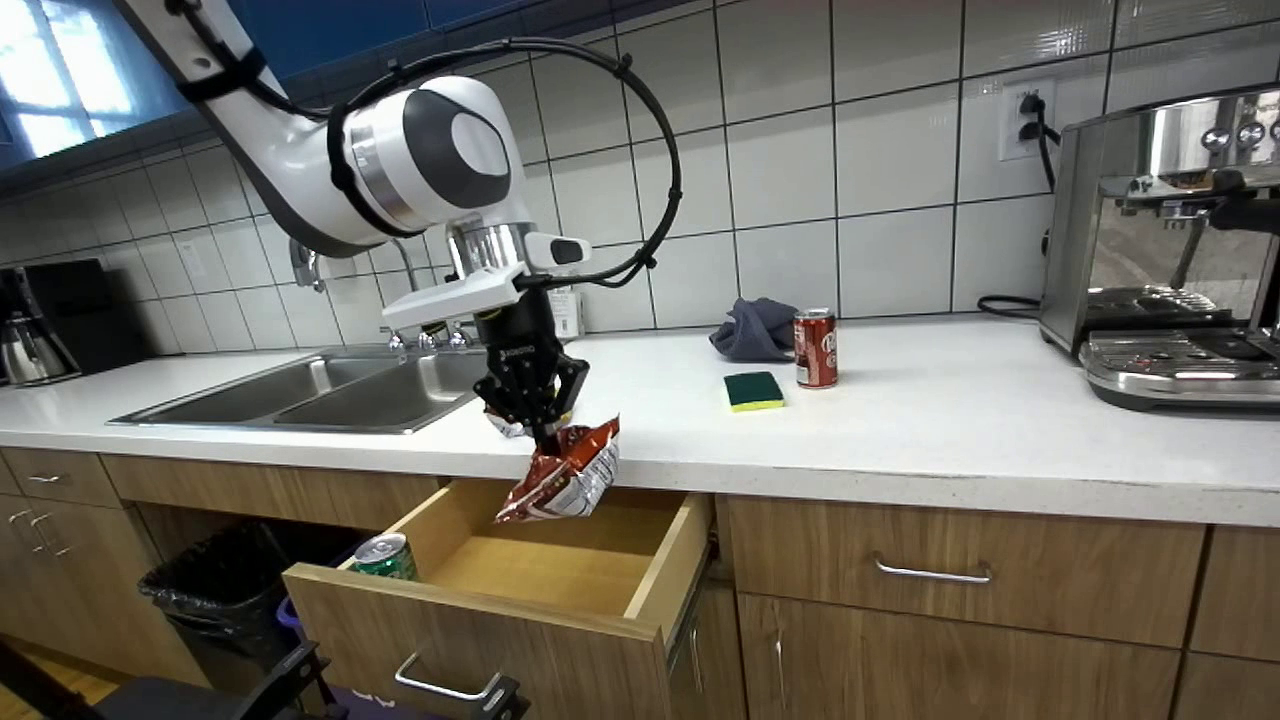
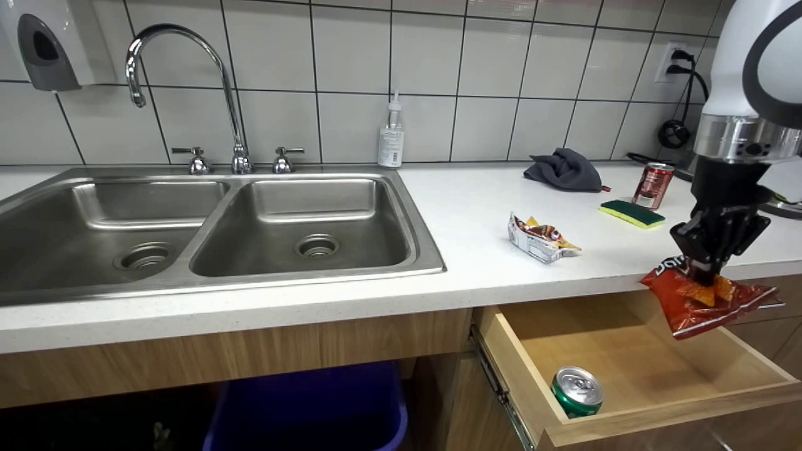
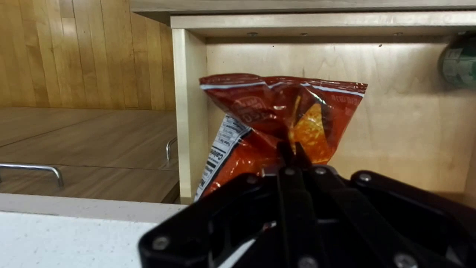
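Bag [image 2: 692, 313]: red and glossy, a chip pictured on its face, a pale stripe along one sealed end; I see it hanging tilted in the air over the open drawer [image 1: 560, 560], creased where it is gripped.
Claw [image 3: 293, 154]: pointing down and pinching the bag, its jaws pressed close together with a fold of it caught between them.
Arm [image 1: 430, 160]: white and grey, bent downward above the drawer.
Drawer: pulled out from under the desk [image 1: 960, 420], pale wood inside, browner wood on its face.
Green can [image 2: 576, 391]: upright in the drawer, in the front corner nearer the sink [image 2: 313, 200], well apart from the bag.
Snack pack [image 2: 544, 241]: white and reddish, crumpled, lying on the desk between the sink and the sponge [image 1: 754, 391].
Sponge: green over yellow, flat, just in front of the red can [image 1: 816, 348].
Red can: upright; beside it sits a cloth [image 1: 755, 330], dark grey and bunched up.
Sink: steel, two basins, let into the desk; a curved tap [image 2: 234, 113] rises behind it, and a clear bottle [image 2: 391, 141] stands by its back corner.
Espresso machine [image 1: 1140, 255]: silver, on the desk, farther along past the red can.
Under the desk: a blue bin [image 2: 313, 401], near the drawer.
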### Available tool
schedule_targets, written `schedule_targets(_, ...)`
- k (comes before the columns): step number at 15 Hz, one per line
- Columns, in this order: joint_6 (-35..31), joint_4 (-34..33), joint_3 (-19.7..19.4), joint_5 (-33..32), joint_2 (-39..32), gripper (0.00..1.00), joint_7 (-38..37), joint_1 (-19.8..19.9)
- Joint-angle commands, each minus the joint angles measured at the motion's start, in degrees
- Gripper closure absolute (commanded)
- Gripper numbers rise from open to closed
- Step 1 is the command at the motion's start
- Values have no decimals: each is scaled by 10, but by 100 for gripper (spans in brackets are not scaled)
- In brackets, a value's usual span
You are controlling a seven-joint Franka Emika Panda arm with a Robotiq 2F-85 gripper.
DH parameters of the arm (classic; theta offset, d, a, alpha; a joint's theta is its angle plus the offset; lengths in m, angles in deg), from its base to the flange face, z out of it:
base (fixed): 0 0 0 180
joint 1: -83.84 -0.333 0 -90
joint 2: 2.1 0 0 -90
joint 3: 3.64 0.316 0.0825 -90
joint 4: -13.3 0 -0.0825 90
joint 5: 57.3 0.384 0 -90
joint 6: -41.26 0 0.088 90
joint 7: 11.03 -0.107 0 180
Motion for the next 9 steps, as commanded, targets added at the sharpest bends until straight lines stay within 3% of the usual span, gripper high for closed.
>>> schedule_targets(1, -22, 15, 7, -24, -3, 100, -2, 2)
schedule_targets(9, -62, 25, 5, -59, -46, 100, -21, -4)
